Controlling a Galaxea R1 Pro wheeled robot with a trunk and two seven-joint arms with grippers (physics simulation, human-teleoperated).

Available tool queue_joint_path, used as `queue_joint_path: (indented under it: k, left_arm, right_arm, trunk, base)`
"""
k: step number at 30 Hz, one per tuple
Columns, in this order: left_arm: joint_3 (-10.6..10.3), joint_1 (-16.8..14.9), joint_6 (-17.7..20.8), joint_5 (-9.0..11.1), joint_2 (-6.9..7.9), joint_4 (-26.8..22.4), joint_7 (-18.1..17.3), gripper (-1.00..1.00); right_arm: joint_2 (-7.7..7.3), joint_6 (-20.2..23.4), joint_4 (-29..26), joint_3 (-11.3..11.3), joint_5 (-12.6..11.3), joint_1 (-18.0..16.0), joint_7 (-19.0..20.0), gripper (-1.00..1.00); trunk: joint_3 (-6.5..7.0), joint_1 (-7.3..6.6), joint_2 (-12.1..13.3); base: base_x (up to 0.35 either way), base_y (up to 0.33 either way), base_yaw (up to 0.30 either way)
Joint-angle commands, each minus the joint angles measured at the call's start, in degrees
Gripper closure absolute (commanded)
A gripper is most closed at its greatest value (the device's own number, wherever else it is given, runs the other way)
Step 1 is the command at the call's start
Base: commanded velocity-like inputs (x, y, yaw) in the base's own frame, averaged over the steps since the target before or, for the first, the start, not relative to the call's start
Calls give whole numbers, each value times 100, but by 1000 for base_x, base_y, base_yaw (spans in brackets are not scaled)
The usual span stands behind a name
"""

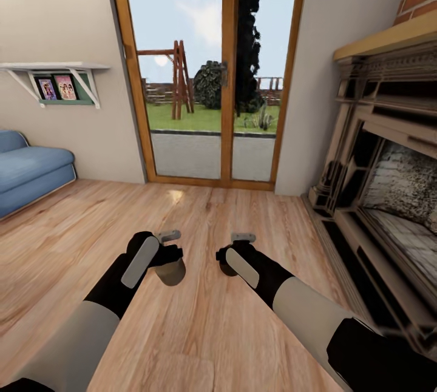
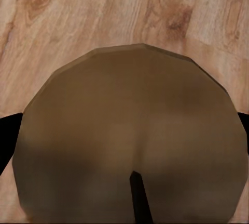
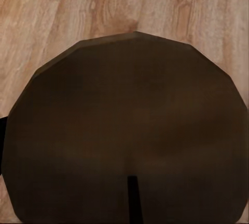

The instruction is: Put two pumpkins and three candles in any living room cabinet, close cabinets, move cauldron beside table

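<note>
Left gripper (image 1: 172, 245): we are clenching a candle (image 1: 172, 270) above the wooden floor (image 1: 200, 331).
Right gripper (image 1: 238, 246): we are clenching a second candle (image 1: 229, 263) beside it.
Room: sofa (image 1: 27, 170) sitting left, glass door (image 1: 209, 70) ahead, fireplace (image 1: 382, 198) right.

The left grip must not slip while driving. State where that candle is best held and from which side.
Grip the candle across its faceted side wall, coming from the side, not over an end: opposite facets give flat seats. The left gripper holds it so, wick end facing the wrist camera.
</note>
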Motion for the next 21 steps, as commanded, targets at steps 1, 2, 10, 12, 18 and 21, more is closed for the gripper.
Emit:
queue_joint_path:
  k: [1,2,10,12,18,21]
  left_arm:
    - [-8,-5,10,35,-2,-3,50,100]
    - [-8,-5,10,35,-4,-2,50,100]
    - [-2,-5,21,11,5,-8,46,100]
    - [8,-5,26,8,27,-8,42,100]
    - [-8,-5,20,9,22,-8,41,100]
    - [-12,-5,19,9,14,-8,41,100]
  right_arm:
    - [0,11,-4,20,-21,-9,-35,100]
    - [0,11,-4,22,-21,-8,-35,100]
    - [0,11,-4,23,-21,-6,-45,100]
    - [0,11,-4,23,-21,-7,-44,100]
    - [0,11,-3,23,-21,-7,-44,100]
    - [0,11,-4,23,-21,-8,-44,100]
  trunk:
    - [-5,-5,-3]
    - [-5,-5,-3]
    - [-5,-5,-3]
    - [-5,-5,-3]
    - [-5,-5,-3]
    - [-5,-5,-3]
  base:
    - [-329,0,0]
    - [-329,0,0]
    - [-329,0,0]
    - [-330,0,0]
    - [-330,0,0]
    - [-330,0,0]
